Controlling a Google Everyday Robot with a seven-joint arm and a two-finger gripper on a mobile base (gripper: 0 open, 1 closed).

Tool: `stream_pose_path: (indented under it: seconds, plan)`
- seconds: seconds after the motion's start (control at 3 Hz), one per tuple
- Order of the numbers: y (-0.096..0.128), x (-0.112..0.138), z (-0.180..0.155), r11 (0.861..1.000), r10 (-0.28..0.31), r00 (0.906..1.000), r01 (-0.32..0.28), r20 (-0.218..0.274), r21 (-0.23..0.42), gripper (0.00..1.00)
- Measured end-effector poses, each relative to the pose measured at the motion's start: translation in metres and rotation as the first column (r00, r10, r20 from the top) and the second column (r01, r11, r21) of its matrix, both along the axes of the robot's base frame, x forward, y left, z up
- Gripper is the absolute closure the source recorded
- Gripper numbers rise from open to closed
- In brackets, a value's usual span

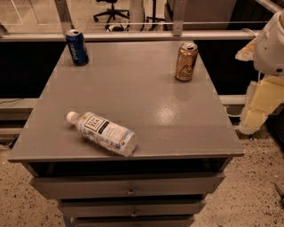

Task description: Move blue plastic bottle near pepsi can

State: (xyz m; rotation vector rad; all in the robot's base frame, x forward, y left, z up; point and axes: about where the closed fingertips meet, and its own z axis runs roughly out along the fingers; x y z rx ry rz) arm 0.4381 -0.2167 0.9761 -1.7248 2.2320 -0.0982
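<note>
The blue plastic bottle (pixel 103 132) lies on its side near the front left of the grey tabletop (pixel 146 93), its white cap pointing to the back left. The pepsi can (pixel 77 47) stands upright at the back left corner, far from the bottle. My gripper (pixel 258 104) hangs off the table's right side, beyond its edge, well away from both the bottle and the can. It holds nothing that I can see.
A gold can (pixel 186 61) stands upright at the back right of the tabletop. The table is a cabinet with drawers (pixel 131 186) at the front. A rail (pixel 133 35) runs behind it. An office chair (pixel 111 11) stands far back.
</note>
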Motion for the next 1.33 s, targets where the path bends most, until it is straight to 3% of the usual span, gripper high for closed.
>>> stream_pose_path:
  seconds: [0.67, 1.0, 1.33]
  plan:
    - [0.003, 0.002, -0.001, 1.0, 0.002, 1.0, -0.002, -0.002, 0.023, 0.0]
    - [0.05, 0.006, -0.024, 0.995, -0.013, 0.9983, 0.019, -0.058, 0.094, 0.0]
    - [0.095, 0.008, -0.051, 0.988, -0.045, 0.9904, 0.063, -0.131, 0.138, 0.0]
